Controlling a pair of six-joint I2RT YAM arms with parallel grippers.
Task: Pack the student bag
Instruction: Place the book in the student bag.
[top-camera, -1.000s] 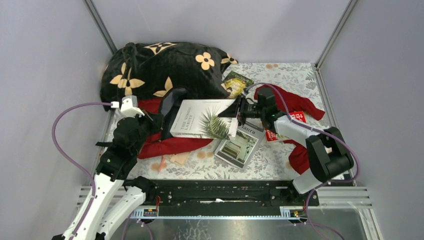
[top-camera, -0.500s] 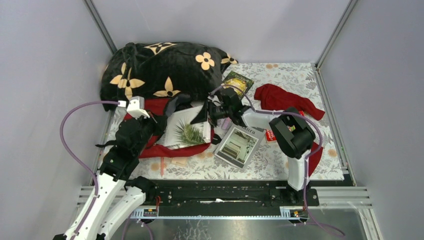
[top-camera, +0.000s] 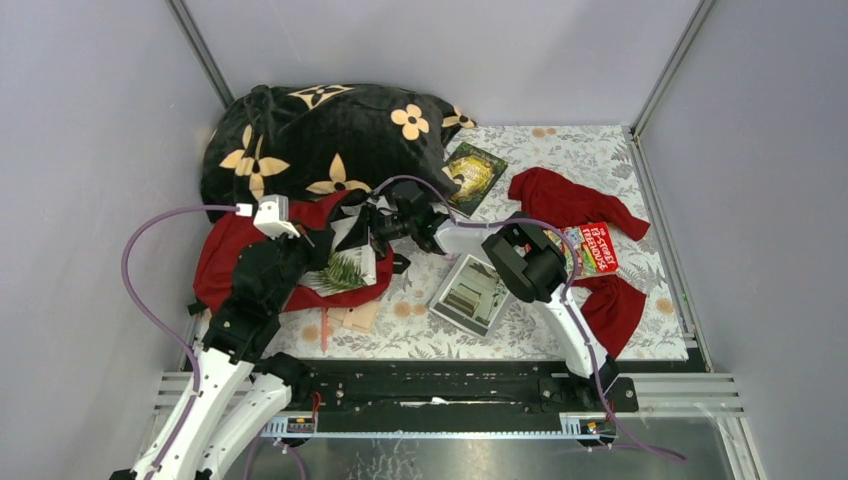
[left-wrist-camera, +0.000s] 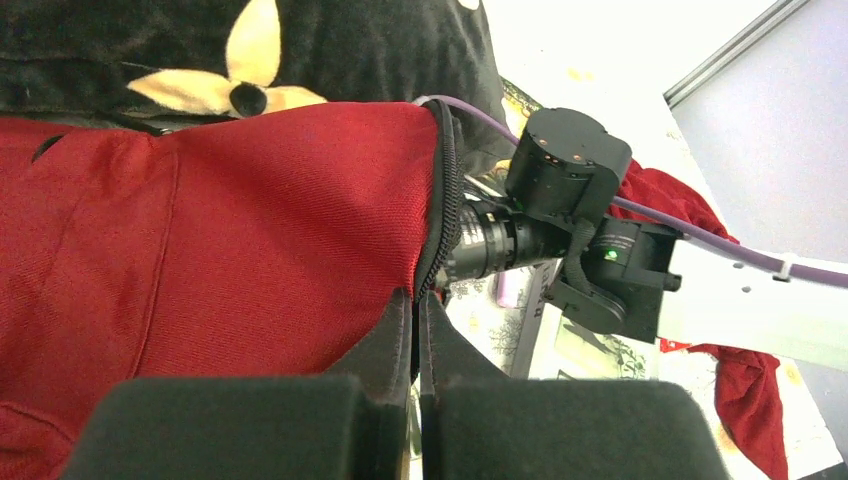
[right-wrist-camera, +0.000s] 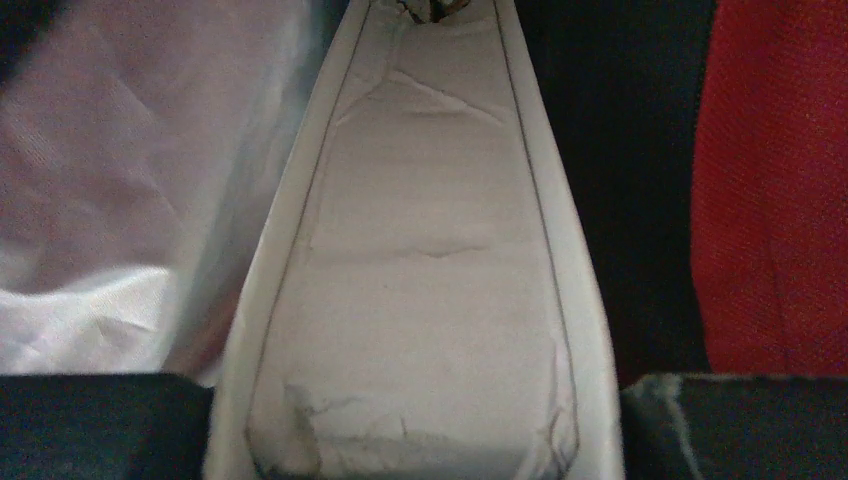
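Observation:
The student bag (top-camera: 228, 262), dark red with a black zipper line, lies at the left of the table below the blanket. My left gripper (top-camera: 322, 243) is shut on its zipper edge (left-wrist-camera: 440, 215), holding the mouth open. My right gripper (top-camera: 373, 228) reaches across from the right, shut on a white book with a palm leaf on the cover (top-camera: 345, 268). The book sits partly inside the bag's mouth. In the right wrist view the book's pale edge (right-wrist-camera: 420, 280) fills the space between my fingers (right-wrist-camera: 740, 425), with red bag fabric (right-wrist-camera: 770, 200) to the right.
A black plush blanket with orange flowers (top-camera: 320, 135) is heaped at the back left. A green book (top-camera: 472, 172), a limp red garment (top-camera: 572, 205), a red book (top-camera: 598, 247) and a grey-and-white book (top-camera: 472, 293) lie to the right. Walls enclose three sides.
My right arm has swung left, carrying the white book off the table's middle into the bag's mouth. The bag has bulged out to the left. My left gripper has kept its hold.

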